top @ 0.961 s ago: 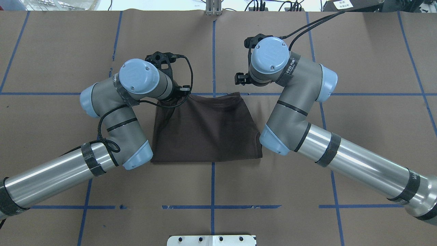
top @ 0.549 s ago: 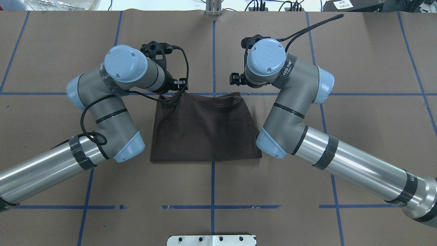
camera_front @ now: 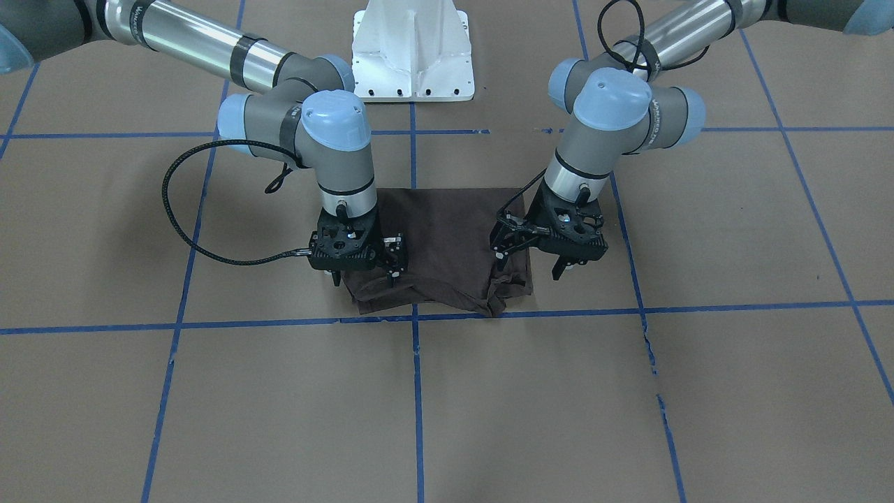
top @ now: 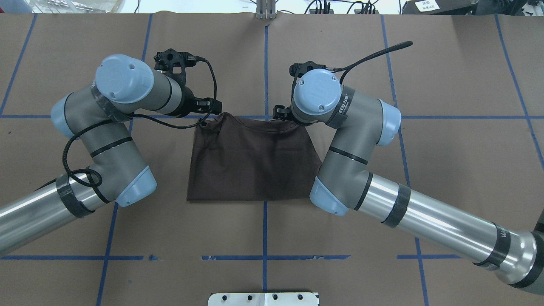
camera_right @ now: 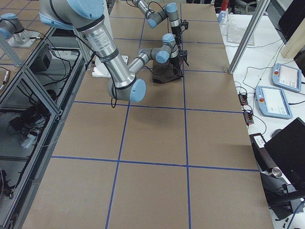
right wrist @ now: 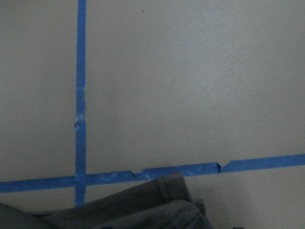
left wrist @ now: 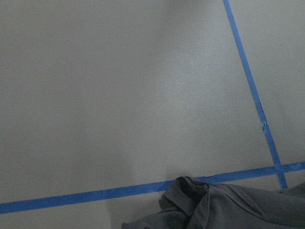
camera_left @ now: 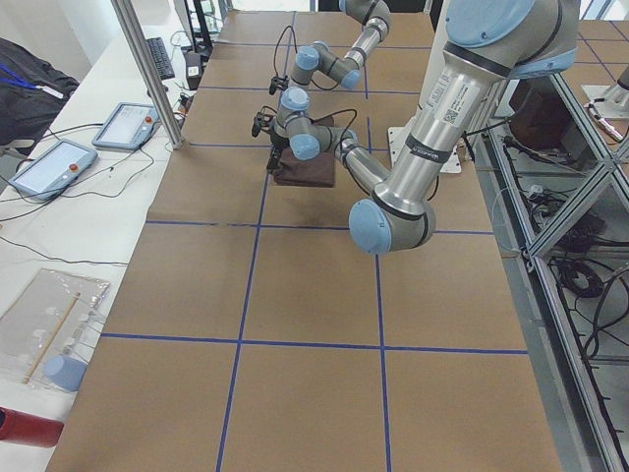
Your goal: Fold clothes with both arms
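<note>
The dark brown T-shirt (top: 255,157) lies folded into a rough rectangle on the brown paper table; it also shows in the front view (camera_front: 447,237). Its far edge is bunched at the corner by my left gripper (camera_front: 499,297). My left gripper (camera_front: 529,269) hangs over that corner, open, with one finger at the cloth's edge. My right gripper (camera_front: 364,281) is open over the other far corner. In the overhead view the wrists hide most of both grippers (top: 207,111) (top: 280,112). The wrist views show only shirt edges (left wrist: 205,202) (right wrist: 143,205), no fingers.
The white pedestal base (camera_front: 412,49) stands behind the shirt on the robot's side. Blue tape lines (camera_front: 416,318) grid the table; one runs just beyond the shirt's far edge. Tablets (camera_left: 126,123) lie off the table's far side.
Both arms have swung toward the overhead view's left. The left gripper moved off the shirt to its far left corner. The right gripper moved in over the far right edge.
</note>
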`<state>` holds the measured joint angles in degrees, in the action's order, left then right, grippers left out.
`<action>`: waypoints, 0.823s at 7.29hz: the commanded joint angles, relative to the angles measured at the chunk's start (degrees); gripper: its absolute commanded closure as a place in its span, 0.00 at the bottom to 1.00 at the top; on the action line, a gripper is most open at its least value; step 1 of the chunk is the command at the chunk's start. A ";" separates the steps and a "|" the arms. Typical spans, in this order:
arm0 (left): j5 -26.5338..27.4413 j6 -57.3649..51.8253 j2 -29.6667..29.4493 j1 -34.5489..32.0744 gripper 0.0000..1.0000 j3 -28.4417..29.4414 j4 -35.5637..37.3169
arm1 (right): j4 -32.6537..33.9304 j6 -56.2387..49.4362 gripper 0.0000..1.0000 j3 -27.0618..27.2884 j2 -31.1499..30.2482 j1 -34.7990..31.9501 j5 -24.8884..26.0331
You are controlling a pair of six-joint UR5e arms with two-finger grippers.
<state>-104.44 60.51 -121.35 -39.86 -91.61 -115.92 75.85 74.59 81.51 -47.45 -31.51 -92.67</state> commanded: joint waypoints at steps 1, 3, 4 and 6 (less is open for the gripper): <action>0.02 -0.04 0.33 -0.04 0.00 -0.14 0.00 | -0.44 0.90 0.20 -1.78 1.12 0.31 1.44; 0.11 -0.04 0.41 -0.04 0.00 -0.14 -0.09 | -0.53 0.90 0.26 -3.02 1.83 0.23 2.41; 0.11 0.05 0.41 -0.04 0.00 -0.14 -0.09 | -0.53 0.99 0.30 -3.55 2.27 0.14 2.49; 0.11 0.05 0.41 -0.04 0.00 -0.14 -0.09 | -0.53 1.78 0.37 -4.16 2.27 0.23 3.46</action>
<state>-104.33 60.54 -120.94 -39.90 -91.76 -116.02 75.33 76.05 77.74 -45.25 -31.31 -89.69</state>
